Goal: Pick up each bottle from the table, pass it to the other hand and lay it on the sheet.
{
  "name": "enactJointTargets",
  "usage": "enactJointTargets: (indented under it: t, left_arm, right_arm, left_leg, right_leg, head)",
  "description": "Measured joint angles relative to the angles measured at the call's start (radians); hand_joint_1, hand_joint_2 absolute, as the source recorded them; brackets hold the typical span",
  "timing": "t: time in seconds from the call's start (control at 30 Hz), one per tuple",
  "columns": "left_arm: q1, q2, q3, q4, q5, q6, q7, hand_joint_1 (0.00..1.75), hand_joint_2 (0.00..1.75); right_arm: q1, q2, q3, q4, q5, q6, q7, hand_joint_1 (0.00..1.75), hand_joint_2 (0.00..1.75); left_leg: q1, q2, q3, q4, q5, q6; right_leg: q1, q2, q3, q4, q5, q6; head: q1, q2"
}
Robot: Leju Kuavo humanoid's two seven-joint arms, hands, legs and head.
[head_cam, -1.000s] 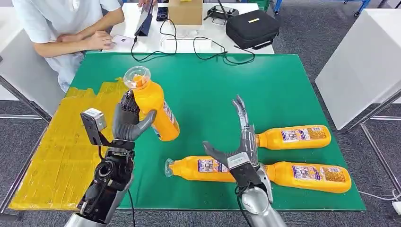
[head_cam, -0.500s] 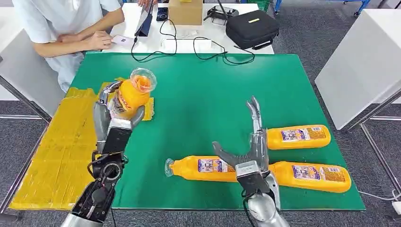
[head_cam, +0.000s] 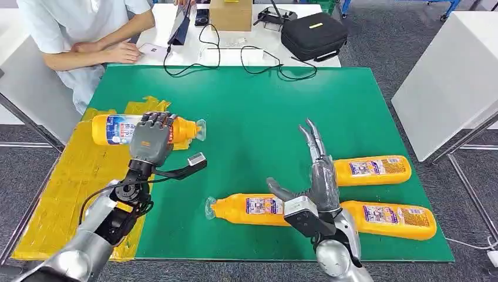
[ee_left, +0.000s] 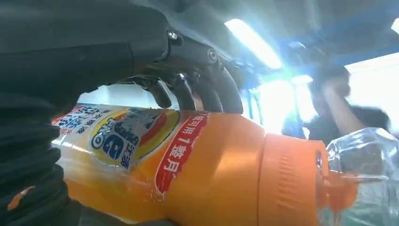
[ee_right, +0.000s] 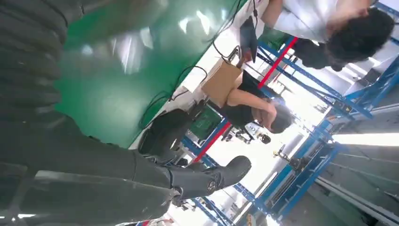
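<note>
Right hand: the right hand (head_cam: pixel 314 176) is held up over the green mat (head_cam: pixel 264 117), fingers spread, with nothing in it.
Near bottle: a bottle (head_cam: pixel 252 210) is lying flat just under and beside the right hand, cap toward the robot's left. Its long side runs left to right.
Two more bottles: one (head_cam: pixel 390 219) is lying to the right of the near bottle, and one (head_cam: pixel 367 170) is lying just behind it. Both run left to right too.
Nearer hand: the right hand is much nearer these three than the left hand is, so the next pick is likely to be made by the right hand.
Left hand: the left hand (head_cam: pixel 150 141) is wrapped around a fourth bottle (head_cam: pixel 114 129). In the left wrist view, fingers (ee_left: pixel 207 87) are curled over the held bottle (ee_left: pixel 188 165).
Held bottle: it is turned flat, low over the far end of the yellow sheet (head_cam: pixel 64 194), cap pointing at the mat. Whether it is touching the sheet cannot be told.
Next move: the bottle is likely to be let go onto the sheet.
Far: a person (head_cam: pixel 76 35) is sitting at a white table (head_cam: pixel 235 56) behind the mat.
</note>
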Motion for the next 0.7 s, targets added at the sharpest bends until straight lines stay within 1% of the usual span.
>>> enactJointTargets:
  t: [0.07, 0.23, 0.43, 0.53, 0.57, 0.6, 0.7]
  left_arm:
    - [-0.041, 0.012, -0.038, 0.076, 0.000, -0.001, -0.019, 1.75, 1.75]
    - [-0.129, 0.041, -0.088, 0.270, 0.000, -0.021, -0.051, 1.75, 1.75]
    - [-0.174, 0.055, -0.115, 0.369, 0.000, -0.023, -0.058, 1.75, 1.75]
    - [-0.192, 0.055, -0.116, 0.397, 0.008, -0.065, -0.060, 1.75, 1.75]
    - [-0.200, 0.055, -0.111, 0.408, 0.018, -0.077, -0.066, 0.14, 1.75]
    - [-0.206, 0.055, -0.101, 0.419, 0.032, -0.087, -0.076, 0.00, 1.75]
    - [-0.213, 0.054, -0.069, 0.443, 0.051, -0.105, -0.083, 0.00, 1.75]
  right_arm:
    - [0.000, -0.004, 0.000, 0.002, -0.002, 0.005, 0.000, 0.00, 1.75]
    - [0.006, -0.016, 0.000, 0.004, 0.007, 0.010, 0.010, 0.00, 1.75]
    - [0.010, -0.025, 0.000, 0.004, 0.010, 0.013, 0.013, 0.00, 1.75]
    - [0.012, -0.026, 0.000, 0.004, 0.026, 0.019, 0.027, 0.00, 1.75]
    - [0.015, -0.026, -0.001, 0.004, 0.032, 0.023, 0.034, 0.00, 1.75]
    - [0.018, -0.026, -0.001, 0.004, 0.037, 0.024, 0.039, 0.00, 1.75]
    - [0.024, -0.026, -0.002, 0.004, 0.062, 0.047, 0.061, 0.00, 1.75]
  left_leg:
    - [0.000, 0.000, 0.000, 0.000, 0.000, 0.000]
    - [0.000, 0.001, 0.000, 0.000, 0.000, 0.000]
    - [0.000, 0.001, 0.000, 0.000, 0.000, 0.000]
    - [0.000, 0.001, -0.001, 0.000, 0.000, 0.000]
    - [0.000, 0.001, -0.001, 0.000, 0.000, 0.000]
    - [0.000, 0.001, 0.000, 0.000, 0.000, 0.000]
    - [0.000, 0.001, 0.000, 0.000, 0.000, 0.000]
  right_leg:
    - [0.000, 0.001, 0.000, 0.000, 0.000, 0.000]
    - [0.000, 0.001, -0.001, 0.000, 0.000, 0.000]
    - [0.000, 0.001, -0.001, 0.000, 0.000, 0.000]
    - [0.000, 0.001, -0.001, 0.000, 0.000, 0.000]
    - [0.000, 0.001, -0.001, 0.000, 0.000, 0.000]
    - [0.000, 0.001, -0.001, 0.000, 0.000, 0.000]
    - [0.000, 0.001, -0.001, 0.000, 0.000, 0.000]
  head:
    - [0.000, 0.000]
    - [0.000, 0.000]
    - [0.000, 0.000]
    - [0.000, 0.000]
    - [0.000, 0.000]
    - [0.000, 0.000]
    - [0.000, 0.000]
